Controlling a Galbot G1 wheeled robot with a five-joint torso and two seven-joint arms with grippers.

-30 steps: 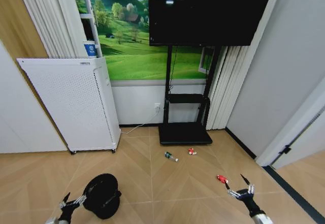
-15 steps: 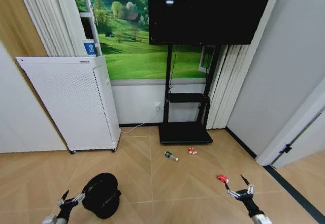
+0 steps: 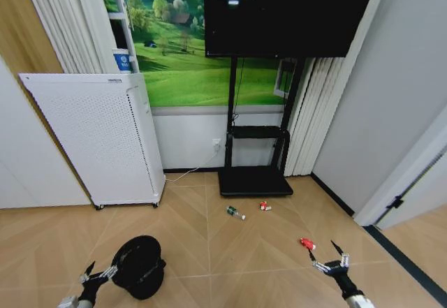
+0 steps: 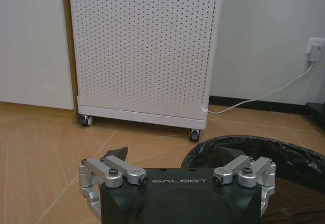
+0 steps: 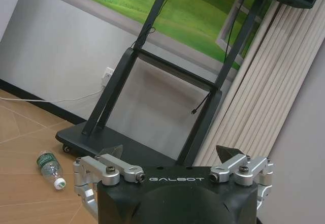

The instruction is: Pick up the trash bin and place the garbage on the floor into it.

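Both arms cut off by lower edge of head view. Left hand spread wide, empty, just left of trash bin; contact with rim unclear. Bin stands upright on floor, far side cropped in left wrist view. Right hand spread wide, empty, near red scrap. Bottle and small red-white item lie before TV-stand base; labels unreadable. Versus a second ago: whole view shifted slightly downward, bin and litter unmoved on floor, hands at about the same height.
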